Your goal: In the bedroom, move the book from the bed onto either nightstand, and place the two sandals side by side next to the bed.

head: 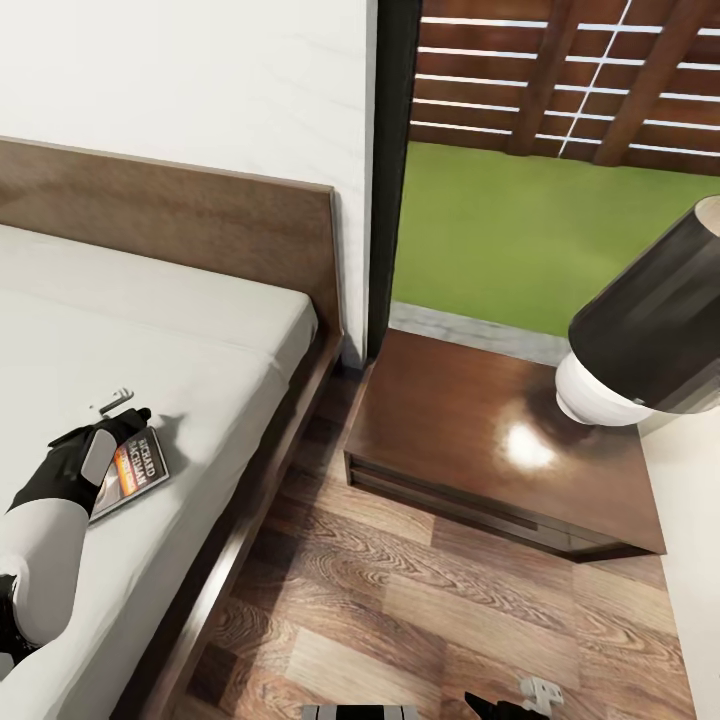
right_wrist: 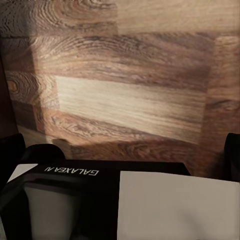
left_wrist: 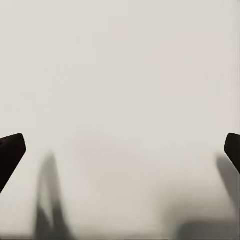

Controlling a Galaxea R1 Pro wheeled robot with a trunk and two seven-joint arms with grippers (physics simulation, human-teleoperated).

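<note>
Head view: a low platform bed with a dark brown wooden frame and headboard carries a plain off-white mattress. On the mattress, near the bed's outer edge, lies a small thin paperback book with a dark cover, an orange band and white lettering. The left gripper, black on a white forearm, hangs directly over the book's far end, partly covering it; whether it touches the book cannot be told. Beside the bed, just past the headboard end, stands a low, square-topped, dark brown wooden nightstand holding a lamp with a dark shade and white base. Behind the nightstand is a tall black-framed window showing grass and a slatted fence. Brown wood-plank floor lies between bed and nightstand.

Left wrist view: the two dark fingertips stand wide apart over the off-white mattress, with nothing between them.

Right wrist view: the wood-plank floor and part of the robot's black-and-white base; a dark finger shows, but whether the right gripper is spread or closed cannot be told.
</note>
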